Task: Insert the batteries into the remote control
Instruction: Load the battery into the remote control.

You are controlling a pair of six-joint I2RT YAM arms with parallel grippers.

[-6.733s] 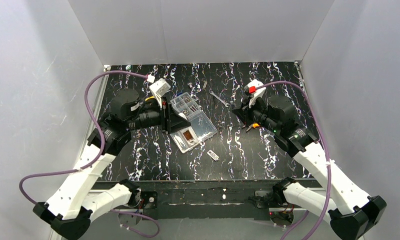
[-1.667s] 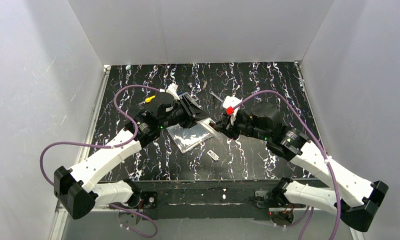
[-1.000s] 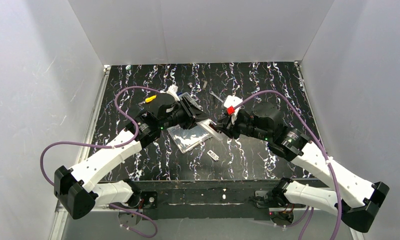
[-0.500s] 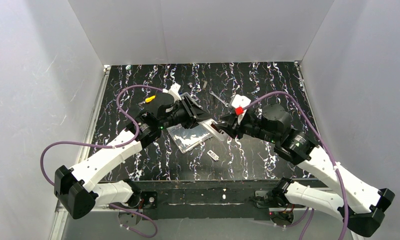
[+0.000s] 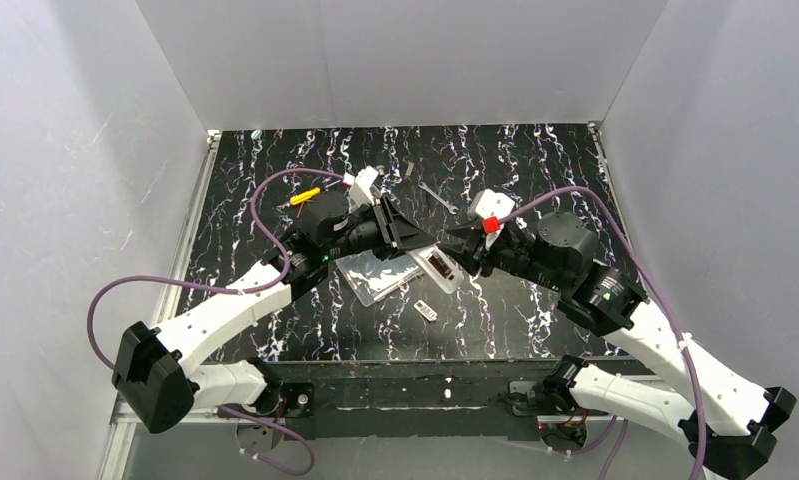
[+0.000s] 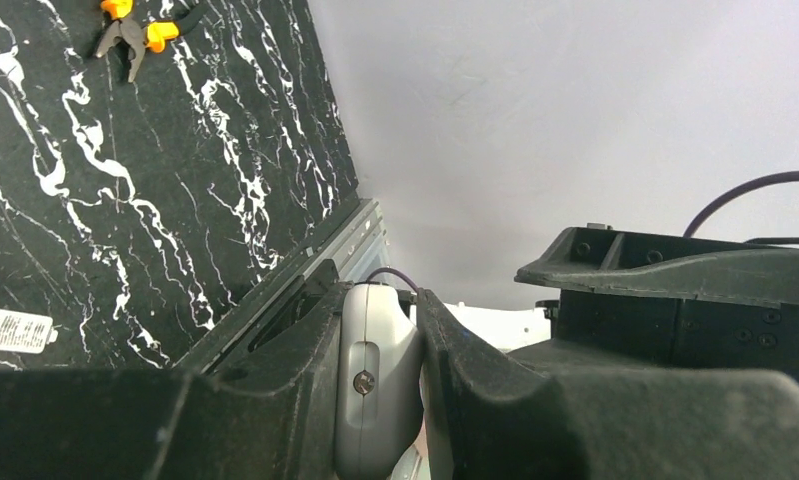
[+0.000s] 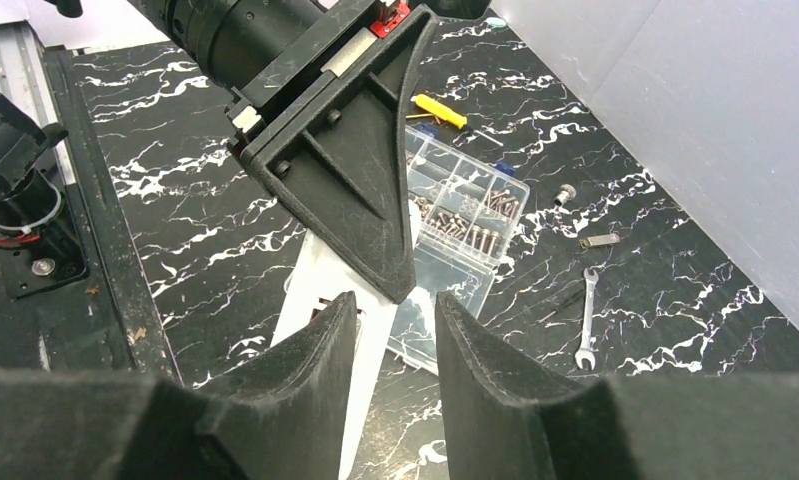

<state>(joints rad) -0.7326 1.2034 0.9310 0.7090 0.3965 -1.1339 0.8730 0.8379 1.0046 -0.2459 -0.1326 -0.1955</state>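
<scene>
My left gripper [image 5: 415,245] is shut on one end of the white remote control [image 5: 438,268], holding it above the table. The remote's dark recessed compartment faces up. In the left wrist view the remote's rounded end [image 6: 375,380] sits clamped between the jaws of the left gripper [image 6: 375,300]. My right gripper [image 7: 395,305] is open just right of the remote [image 7: 335,340], with nothing between its fingers. The left gripper's finger [image 7: 365,200] points at it from above. I cannot pick out the batteries in any view.
A clear plastic compartment box [image 5: 375,275] with small metal parts [image 7: 465,225] lies under the grippers. A small grey rectangular piece [image 5: 425,311] lies nearer the front. A wrench [image 5: 437,196] and orange-handled pliers [image 6: 135,25] lie on the marbled table.
My right gripper has opened wider and drawn back to the right, away from the remote. The left gripper has shifted slightly right, still holding the remote.
</scene>
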